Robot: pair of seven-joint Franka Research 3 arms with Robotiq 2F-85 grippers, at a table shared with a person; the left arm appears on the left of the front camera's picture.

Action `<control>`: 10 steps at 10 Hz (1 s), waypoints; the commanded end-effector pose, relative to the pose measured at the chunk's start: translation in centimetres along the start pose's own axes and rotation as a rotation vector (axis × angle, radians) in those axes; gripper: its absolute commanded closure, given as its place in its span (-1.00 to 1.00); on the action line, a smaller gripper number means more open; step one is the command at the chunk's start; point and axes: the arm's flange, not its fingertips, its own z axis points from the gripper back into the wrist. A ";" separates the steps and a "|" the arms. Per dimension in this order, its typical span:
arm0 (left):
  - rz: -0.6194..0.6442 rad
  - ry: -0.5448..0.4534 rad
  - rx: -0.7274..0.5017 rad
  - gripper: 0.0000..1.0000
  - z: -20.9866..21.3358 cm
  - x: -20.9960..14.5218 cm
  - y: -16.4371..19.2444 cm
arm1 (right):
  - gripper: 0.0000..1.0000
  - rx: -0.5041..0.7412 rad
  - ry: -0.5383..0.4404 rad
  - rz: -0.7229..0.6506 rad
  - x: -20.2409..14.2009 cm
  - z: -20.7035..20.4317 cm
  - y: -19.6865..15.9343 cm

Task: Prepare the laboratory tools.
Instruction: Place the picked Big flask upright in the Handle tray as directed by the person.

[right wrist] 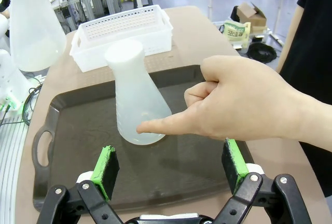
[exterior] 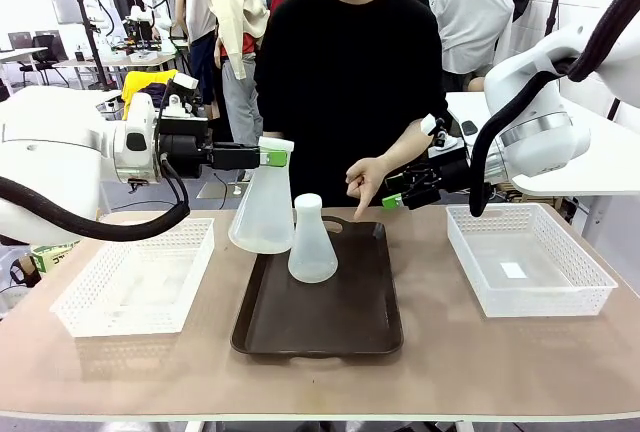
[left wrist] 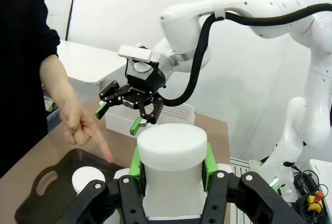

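- The left hand [exterior: 276, 158] is clamped on the neck of a frosted, translucent conical flask [exterior: 262, 214], holding it up off the dark brown tray [exterior: 345, 320].
- A second flask [exterior: 312, 242], same cone shape, stands upright on that tray, just below and beside the raised one.
- The right hand [exterior: 398, 198] hangs with its jaws spread wide, gripping nothing.
- The person's hand [exterior: 367, 180], just beside it, points at the standing flask.
- White mesh baskets [exterior: 135, 282] [exterior: 530, 257] flank the tray on the surface.
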 end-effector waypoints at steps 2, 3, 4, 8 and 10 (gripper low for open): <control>-0.021 0.115 -0.187 1.00 -2.5 -2.7 -0.3 | -1.00 0.004 0.005 0.001 0.0 0.0 0.0; -0.082 0.131 -0.243 1.00 -4.9 -4.4 -1.0 | -1.00 0.004 0.005 0.001 0.0 0.0 0.0; -0.154 0.134 -0.259 1.00 -6.6 -5.8 -1.6 | -1.00 0.004 0.005 0.001 0.0 0.0 0.0; -0.336 0.038 -0.235 1.00 -10.3 -9.5 -1.4 | -1.00 0.004 0.005 0.001 0.0 0.0 0.0; -0.322 -0.032 -0.178 1.00 -11.1 -10.8 0.1 | -1.00 0.004 0.005 0.001 0.0 0.0 0.0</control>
